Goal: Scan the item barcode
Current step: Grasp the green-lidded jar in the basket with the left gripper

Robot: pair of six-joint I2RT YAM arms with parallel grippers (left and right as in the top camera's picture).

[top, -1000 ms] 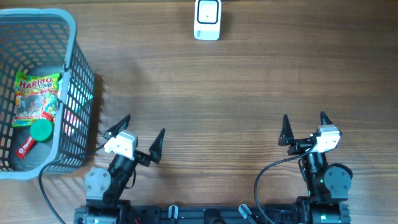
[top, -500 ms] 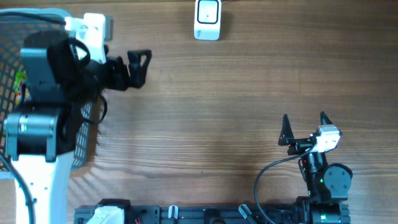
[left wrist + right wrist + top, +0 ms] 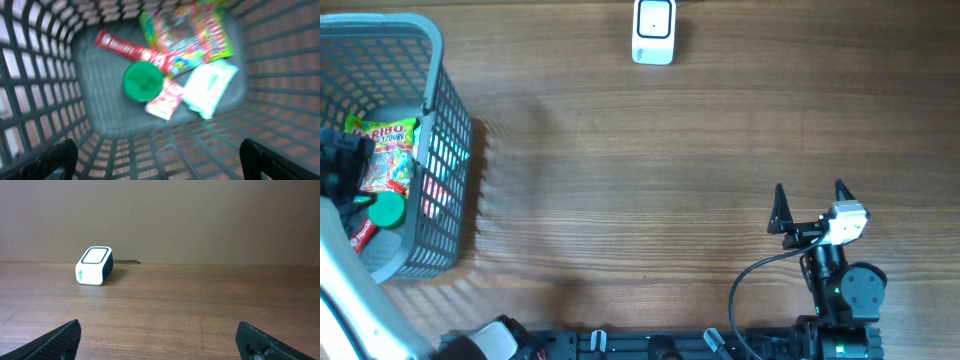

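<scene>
The pick-up step is only beginning: the left arm [image 3: 340, 295] is reaching over the basket [image 3: 445, 150], which is sitting at the left edge of the worktop [image 3: 650, 180], and its wrist camera is looking straight down inside. The left fingers [image 3: 56, 159] are standing wide apart, holding nothing, well above the goods. On the basket floor a candy bag [image 3: 197, 35], a red bar [image 3: 117, 46], a green lid [image 3: 143, 81], a small red packet [image 3: 165, 98] and a white pack [image 3: 210, 90] are lying bunched together, touching or overlapping; the view is blurring too much to show any barcode. The scanner [image 3: 653, 30] is waiting at the middle of the far edge, well apart from the basket. The right fingers [image 3: 779, 205] are likewise spread and empty, resting near the near right corner and facing the scanner. The next move, as I judge it, is calling for the left arm to drop into the basket, close on one item, lift it clear of the wall and carry it to the scanner, code side facing the window.
</scene>
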